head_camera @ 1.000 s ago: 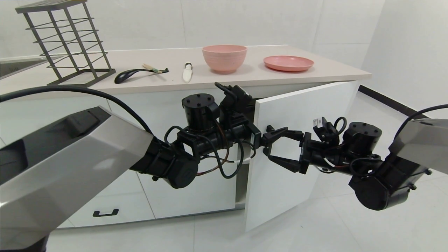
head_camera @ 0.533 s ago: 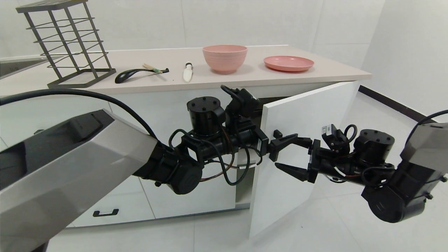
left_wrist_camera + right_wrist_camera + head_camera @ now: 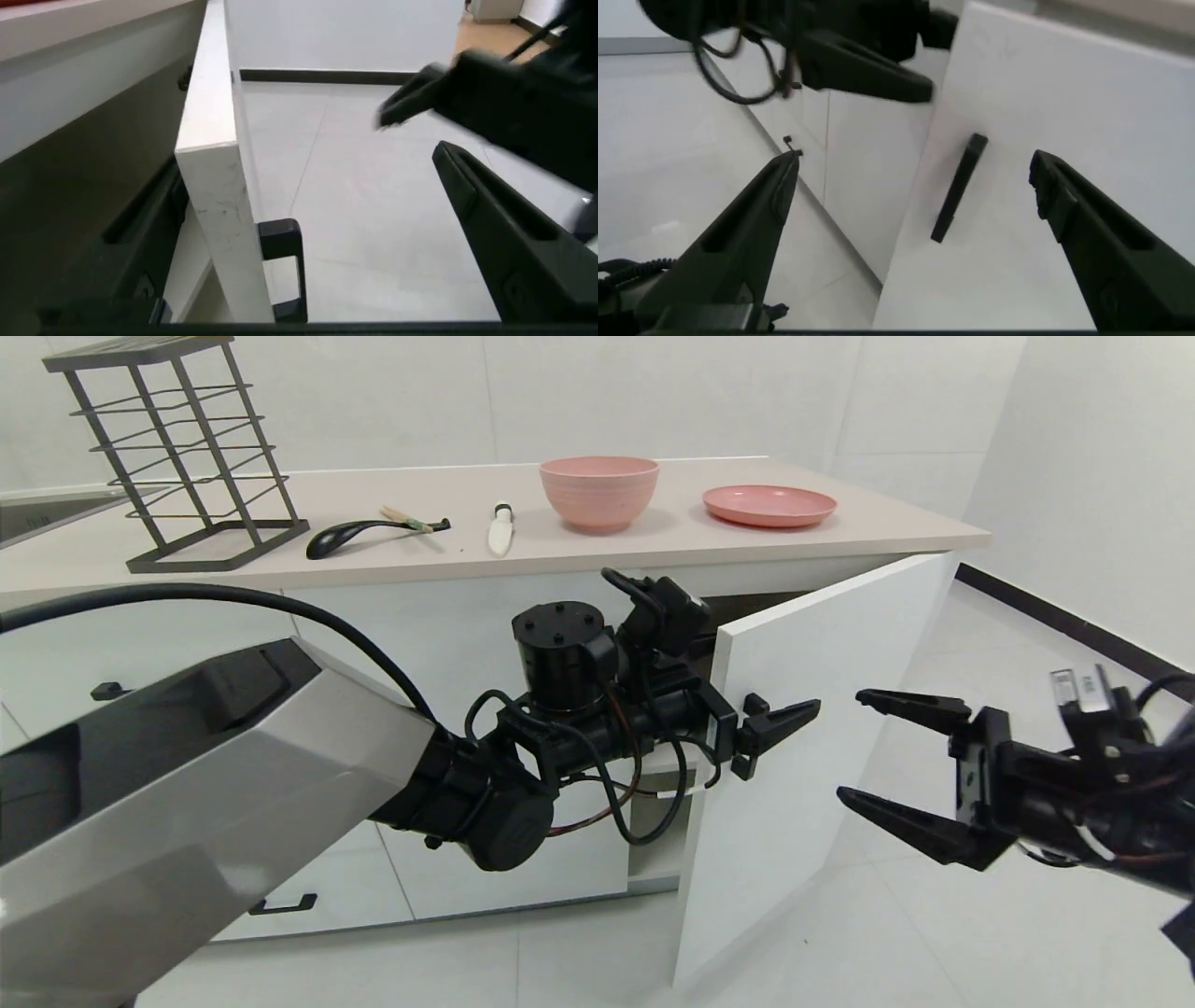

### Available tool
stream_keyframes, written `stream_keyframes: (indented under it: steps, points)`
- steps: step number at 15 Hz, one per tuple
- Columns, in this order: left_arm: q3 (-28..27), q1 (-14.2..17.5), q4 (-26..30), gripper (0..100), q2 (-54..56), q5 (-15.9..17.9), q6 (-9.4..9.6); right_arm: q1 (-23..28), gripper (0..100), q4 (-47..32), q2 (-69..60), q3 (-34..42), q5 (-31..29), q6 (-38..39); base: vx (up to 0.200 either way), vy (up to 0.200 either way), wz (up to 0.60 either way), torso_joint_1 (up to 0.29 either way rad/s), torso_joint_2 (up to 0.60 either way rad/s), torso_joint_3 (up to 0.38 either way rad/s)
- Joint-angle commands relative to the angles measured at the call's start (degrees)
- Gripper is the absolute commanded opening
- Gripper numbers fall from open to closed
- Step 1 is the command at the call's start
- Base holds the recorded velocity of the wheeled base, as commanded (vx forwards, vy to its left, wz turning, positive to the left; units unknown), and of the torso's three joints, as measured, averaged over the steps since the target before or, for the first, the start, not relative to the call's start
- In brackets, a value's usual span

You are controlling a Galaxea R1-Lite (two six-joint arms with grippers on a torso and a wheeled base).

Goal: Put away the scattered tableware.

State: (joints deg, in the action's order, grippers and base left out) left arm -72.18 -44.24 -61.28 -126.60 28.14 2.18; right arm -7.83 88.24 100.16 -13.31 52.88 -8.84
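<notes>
Tableware, a round pink bowl (image 3: 598,490) and a flat pink plate (image 3: 769,504), is lying on the beige countertop (image 3: 280,558). The left gripper (image 3: 780,728), fingers spread, is straddling the edge of the white cabinet door (image 3: 831,644), probably to open storage. The right gripper (image 3: 854,744) is hanging agape nearby.

On the table (image 3: 896,527) a pink bowl (image 3: 599,490) stands near a pink plate (image 3: 769,505). Toward the robot's left lie a small white utensil (image 3: 501,529), a black spoon (image 3: 350,535) with chopsticks (image 3: 404,516) touching its handle, and a dark wire rack (image 3: 177,457). Below, the white cabinet door (image 3: 831,644) stands ajar. The left claw (image 3: 780,728) is at the door's free edge, one finger (image 3: 794,716) across the outer face. The right claw (image 3: 851,744) hangs in front of the door face, spread wide and pointing at the left claw.
</notes>
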Motion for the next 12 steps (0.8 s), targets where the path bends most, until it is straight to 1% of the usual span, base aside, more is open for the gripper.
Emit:
stream_keyframes:
  steps: [1,2,5,7,9,10,12]
  points:
    - [0.11,-0.15,-0.07,100,-1.19,-0.1,0.1,0.71,100,-0.17,-14.82,6.72,-0.32,-0.39,0.0,0.0,0.0,0.0,0.0,0.0]
    - [0.2,-0.94,-0.33,100,-1.98,-0.1,0.19,0.88,100,-0.17,-17.01,7.16,-0.41,-0.39,0.0,0.0,0.0,0.0,0.0,0.0]
    - [0.11,-4.1,-0.59,100,-3.48,-0.1,0.19,4.49,100,-0.08,-23.43,5.67,-0.41,-0.39,0.0,0.0,0.0,0.0,0.0,0.0]
    - [0.02,-5.42,-0.59,100,-3.92,-0.1,0.19,4.93,100,-0.08,-26.42,5.49,-0.5,-0.3,0.0,0.0,0.0,0.0,0.0,0.0]
    - [0.02,-6.82,-1.74,100,-4.45,-0.1,0.19,5.28,100,-0.08,-27.74,5.14,-1.29,-0.39,0.0,0.0,0.0,0.0,0.0,0.0]
    - [0.02,-7.53,-2.35,100,-4.97,-0.1,0.19,5.45,100,-0.08,-28.09,4.26,-2.35,-0.39,0.0,0.0,0.0,0.0,0.0,0.0]
    - [-1.12,-9.11,-3.93,100,-6.12,0.52,0.1,5.63,100,-0.08,-28.61,1.36,-2.43,-0.39,0.0,0.0,0.0,0.0,0.0,0.0]
